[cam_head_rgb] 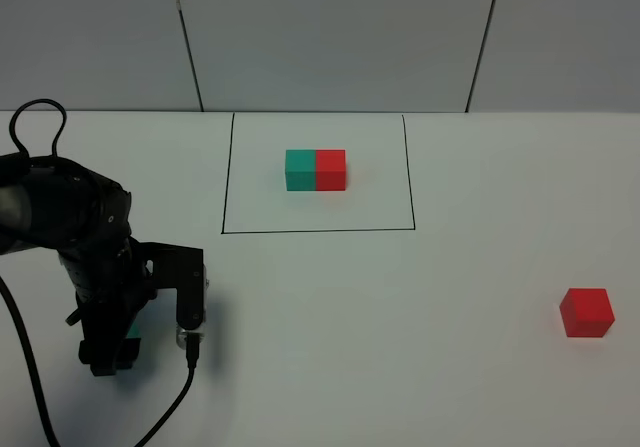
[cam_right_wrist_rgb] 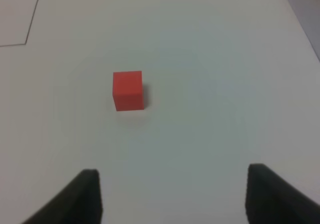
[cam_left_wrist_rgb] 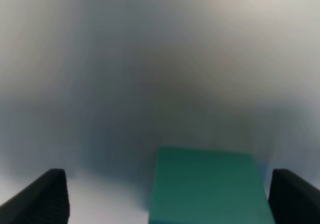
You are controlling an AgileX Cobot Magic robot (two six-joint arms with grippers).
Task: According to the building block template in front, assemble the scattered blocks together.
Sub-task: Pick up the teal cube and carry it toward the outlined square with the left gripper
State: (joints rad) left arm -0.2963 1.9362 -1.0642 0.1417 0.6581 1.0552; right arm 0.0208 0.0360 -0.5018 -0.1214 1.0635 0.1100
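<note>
The building block template (cam_head_rgb: 315,169), a teal-green cube joined to a red cube, sits at the back inside a thin black rectangle (cam_head_rgb: 222,187). My left gripper (cam_head_rgb: 122,347) points down at the table's front left. It stands open around the loose teal-green cube (cam_left_wrist_rgb: 207,184), which lies close to one finger (cam_left_wrist_rgb: 295,196) and well apart from the other; only a sliver of that cube (cam_head_rgb: 141,324) shows from above. The loose red cube (cam_head_rgb: 586,312) rests alone at the right. My right gripper (cam_right_wrist_rgb: 172,199) hovers open a short way from the red cube (cam_right_wrist_rgb: 128,90), holding nothing.
A black cable (cam_head_rgb: 170,407) trails from the left arm toward the front edge. A corner of the drawn rectangle (cam_right_wrist_rgb: 26,42) shows in the right wrist view. The white table (cam_head_rgb: 400,317) meets a grey panelled wall (cam_head_rgb: 340,37) at the back.
</note>
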